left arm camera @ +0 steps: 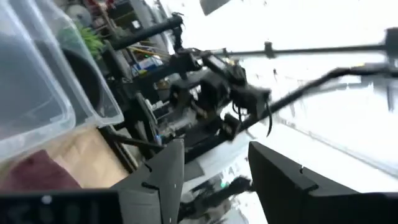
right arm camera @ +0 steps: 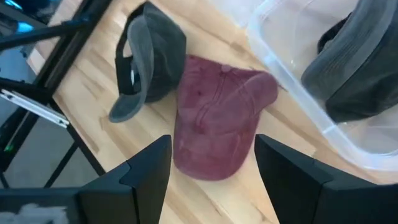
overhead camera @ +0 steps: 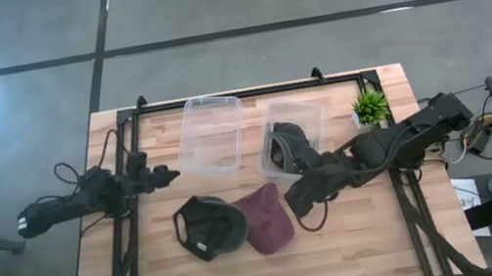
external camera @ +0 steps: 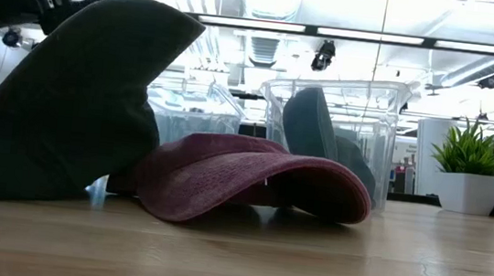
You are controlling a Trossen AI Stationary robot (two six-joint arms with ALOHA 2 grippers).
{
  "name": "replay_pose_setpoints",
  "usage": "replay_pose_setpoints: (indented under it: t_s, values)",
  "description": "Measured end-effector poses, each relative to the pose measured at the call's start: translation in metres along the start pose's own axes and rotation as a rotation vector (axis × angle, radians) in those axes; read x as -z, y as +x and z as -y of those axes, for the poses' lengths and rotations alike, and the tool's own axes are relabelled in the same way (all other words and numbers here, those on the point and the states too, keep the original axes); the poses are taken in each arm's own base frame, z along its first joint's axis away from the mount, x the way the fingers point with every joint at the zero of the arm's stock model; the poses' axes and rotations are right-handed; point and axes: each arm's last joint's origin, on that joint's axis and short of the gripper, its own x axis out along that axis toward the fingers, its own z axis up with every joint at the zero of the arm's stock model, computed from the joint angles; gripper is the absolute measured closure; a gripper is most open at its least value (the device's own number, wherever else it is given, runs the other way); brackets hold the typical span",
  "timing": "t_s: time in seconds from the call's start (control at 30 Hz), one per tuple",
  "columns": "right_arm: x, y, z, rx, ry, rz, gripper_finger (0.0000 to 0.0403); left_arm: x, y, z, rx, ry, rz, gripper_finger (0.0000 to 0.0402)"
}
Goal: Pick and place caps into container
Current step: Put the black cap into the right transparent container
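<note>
A maroon cap (overhead camera: 267, 218) (right arm camera: 217, 118) lies crown up on the table beside a black cap (overhead camera: 209, 226) (right arm camera: 146, 59), which rests tilted with its brim raised (external camera: 76, 102). An olive-grey cap (overhead camera: 287, 146) (right arm camera: 360, 62) sits inside the right clear container (overhead camera: 306, 109). My right gripper (overhead camera: 305, 210) (right arm camera: 214, 168) is open and hovers just right of the maroon cap, its fingers framing it from above without touching. My left gripper (overhead camera: 171, 175) (left arm camera: 214, 180) is open, held above the table near its left side.
A second clear container (overhead camera: 213, 133) stands left of the first. A small potted plant (overhead camera: 370, 106) (external camera: 469, 170) is at the far right corner. Bare wood (overhead camera: 363, 248) lies along the table's near edge. Black frame rails (overhead camera: 125, 246) run along both sides.
</note>
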Motion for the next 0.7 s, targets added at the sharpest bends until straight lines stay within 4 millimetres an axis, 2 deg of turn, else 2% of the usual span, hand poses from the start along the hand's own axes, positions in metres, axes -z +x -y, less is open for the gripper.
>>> replay_pose_setpoints:
  t_s: [0.1,0.23,0.33,0.43,0.5,0.7]
  values:
    - [0.004,0.016,-0.007,-0.002,0.010,-0.039,0.0176,-0.002,0.000,-0.001,-0.030,-0.022,0.077,0.0228]
    - [0.010,0.049,-0.023,-0.049,0.015,-0.056,0.0177,-0.004,0.000,-0.001,-0.044,-0.107,0.149,0.0228]
    - [0.011,0.078,-0.031,-0.066,0.035,-0.058,0.0175,-0.004,0.001,0.000,-0.061,-0.101,0.113,0.0228]
    - [0.009,0.106,-0.039,-0.108,0.048,-0.045,0.0175,-0.005,0.004,0.011,-0.025,-0.079,0.074,0.0228]
    - [0.008,0.118,-0.043,-0.142,0.057,-0.027,0.0175,-0.005,0.005,0.017,-0.012,-0.053,0.040,0.0228]
    - [0.009,0.150,-0.043,-0.096,0.039,-0.032,0.0175,-0.005,0.008,0.026,0.008,-0.011,-0.012,0.0228]
